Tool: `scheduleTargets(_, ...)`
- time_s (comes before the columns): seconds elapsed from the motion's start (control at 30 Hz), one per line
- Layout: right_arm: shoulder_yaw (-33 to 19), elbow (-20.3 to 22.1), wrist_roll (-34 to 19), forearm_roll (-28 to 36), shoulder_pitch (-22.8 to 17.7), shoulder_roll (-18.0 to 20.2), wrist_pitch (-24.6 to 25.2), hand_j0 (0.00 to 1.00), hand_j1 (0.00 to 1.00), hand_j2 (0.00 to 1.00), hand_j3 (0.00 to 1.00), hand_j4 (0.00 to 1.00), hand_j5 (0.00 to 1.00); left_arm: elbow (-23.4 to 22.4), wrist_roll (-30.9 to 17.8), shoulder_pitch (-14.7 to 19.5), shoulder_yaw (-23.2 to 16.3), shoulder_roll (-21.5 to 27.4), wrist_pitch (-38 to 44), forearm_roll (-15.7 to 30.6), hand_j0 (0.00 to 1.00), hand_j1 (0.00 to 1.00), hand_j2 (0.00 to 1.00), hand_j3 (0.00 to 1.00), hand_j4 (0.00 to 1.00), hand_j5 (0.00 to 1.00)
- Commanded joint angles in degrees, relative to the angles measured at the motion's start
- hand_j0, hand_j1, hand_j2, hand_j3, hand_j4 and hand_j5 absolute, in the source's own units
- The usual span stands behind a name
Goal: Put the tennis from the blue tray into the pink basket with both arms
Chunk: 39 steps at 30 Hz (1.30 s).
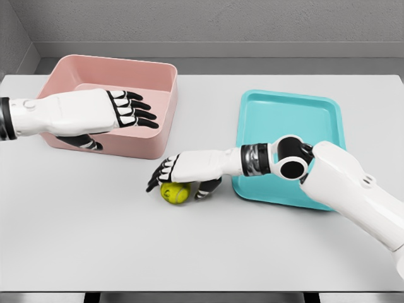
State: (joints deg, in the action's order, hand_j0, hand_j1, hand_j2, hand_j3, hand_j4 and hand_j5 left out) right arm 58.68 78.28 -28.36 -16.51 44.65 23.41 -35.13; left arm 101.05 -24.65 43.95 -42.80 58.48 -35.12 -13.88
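Observation:
The yellow-green tennis ball (176, 193) is at the table surface between the pink basket (158, 136) and the blue tray (315, 113), outside both. My right hand (182, 187) reaches left from the tray and cups the ball from above, fingers (158, 178) draped over its left side and thumb at its right. My left hand (129, 108) hovers flat and open over the basket's front wall, fingers spread and pointing right, holding nothing.
The blue tray holds nothing that I can see; my right arm (278, 158) crosses its front half. The pink basket stands at the back left of the white table (202, 252). A grey wall runs behind the table.

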Motion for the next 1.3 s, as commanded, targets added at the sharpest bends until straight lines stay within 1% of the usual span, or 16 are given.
scheduleTargets(0.0,-0.32,1.17,0.06,0.51,0.09,1.02,0.13,1.00,1.00,1.00,1.00,1.00,1.00,-0.06,0.04,0.00,0.09,0.23,0.12,0.26,1.00,1.00,1.00,1.00,1.00,1.00)
scheduleTargets(0.1,-2.08,3.81,0.67,0.60,1.05,6.29,0.13,1.00,1.00,1.00,1.00,1.00,1.00,-0.06,0.04,-0.18,0.09,0.32,0.12,0.52,1.00,1.00,1.00,1.00,1.00,1.00)
scheduleTargets(0.2,-5.16,3.90,0.76,0.69,3.60,13.41,0.13,1.00,1.00,1.00,1.00,1.00,1.00,-0.06,0.04,-0.35,-0.18,0.32,0.12,0.61,1.00,1.00,1.00,1.00,1.00,1.00)
scheduleTargets(0.27,-5.42,3.81,0.85,0.69,5.80,16.05,0.13,1.00,1.00,1.00,1.00,1.00,1.00,-0.06,0.04,-0.35,-0.18,0.23,0.12,0.70,1.00,1.00,1.00,1.00,1.00,1.00)
scheduleTargets(0.33,-7.79,3.55,0.85,0.69,5.89,19.39,0.13,1.00,1.00,1.00,1.00,1.00,1.00,0.02,-0.32,-0.70,-0.88,-0.47,0.12,0.61,1.00,1.00,1.00,1.00,1.00,1.00)
scheduleTargets(0.4,-9.20,3.02,0.94,0.78,5.89,21.15,0.13,1.00,1.00,1.00,1.00,1.00,1.00,0.02,-0.40,-0.79,-1.76,-3.54,0.12,-0.01,1.00,1.00,1.00,1.00,1.00,1.00)
scheduleTargets(0.43,-11.30,1.71,1.03,0.95,5.10,21.85,0.13,1.00,1.00,1.00,1.00,1.00,1.00,0.02,-0.40,-0.35,-3.43,-6.89,0.12,-1.15,1.00,1.00,1.00,1.00,1.00,1.00)
scheduleTargets(0.5,-12.63,-0.49,0.94,0.95,5.01,21.94,0.13,1.00,1.00,1.00,1.00,1.00,1.00,0.11,-0.40,0.26,-4.48,-9.44,0.12,-2.20,1.00,1.00,1.00,1.00,1.00,1.00)
scheduleTargets(0.57,-12.98,-2.25,1.03,1.04,5.10,21.94,0.13,1.00,1.00,1.00,1.00,1.00,1.00,0.02,-0.49,2.63,-8.61,-12.34,0.12,-2.91,1.00,1.00,1.00,1.00,1.00,1.00)
scheduleTargets(0.63,-13.07,-3.04,0.94,1.04,4.75,21.94,0.13,1.00,1.00,1.00,1.00,1.00,1.00,0.02,-4.18,3.51,-11.34,-13.39,0.12,-3.08,1.00,1.00,1.00,1.00,1.00,1.00)
scheduleTargets(0.7,-13.24,-5.41,0.94,1.04,4.57,22.03,0.13,1.00,1.00,1.00,1.00,1.00,1.00,0.02,-10.35,3.34,-11.52,-13.04,0.12,-3.17,1.00,1.00,1.00,1.00,1.00,1.00)
scheduleTargets(0.73,-13.15,-6.29,0.94,1.04,4.48,22.03,0.13,1.00,1.00,1.00,1.00,1.00,1.00,0.02,-10.35,3.51,-12.83,-12.60,0.12,-3.08,1.00,1.00,1.00,1.00,1.00,1.00)
scheduleTargets(0.83,-14.47,-10.07,0.94,1.04,4.31,21.85,0.13,1.00,1.00,1.00,1.00,1.00,1.00,0.02,-10.35,3.69,-12.92,-12.60,0.12,-3.08,1.00,1.00,1.00,1.00,1.00,1.00)
scheduleTargets(0.97,-14.47,-10.25,0.94,1.04,4.31,21.85,0.13,1.00,1.00,1.00,1.00,1.00,1.00,0.02,-10.35,4.83,-12.92,-14.01,0.12,-2.82,1.00,1.00,1.00,1.00,1.00,1.00)
scheduleTargets(1.17,-14.47,-10.16,0.94,1.04,4.31,21.94,0.13,1.00,1.00,1.00,1.00,1.00,1.00,-0.42,-10.35,4.74,-13.80,-13.92,0.12,5.88,1.00,1.00,1.00,1.00,1.00,1.00)
scheduleTargets(1.27,-14.47,-10.16,0.85,1.04,4.39,22.03,0.13,1.00,1.00,1.00,1.00,1.00,1.00,-1.12,-10.35,4.83,-15.12,-13.83,0.12,7.38,1.00,1.00,1.00,1.00,1.00,1.00)
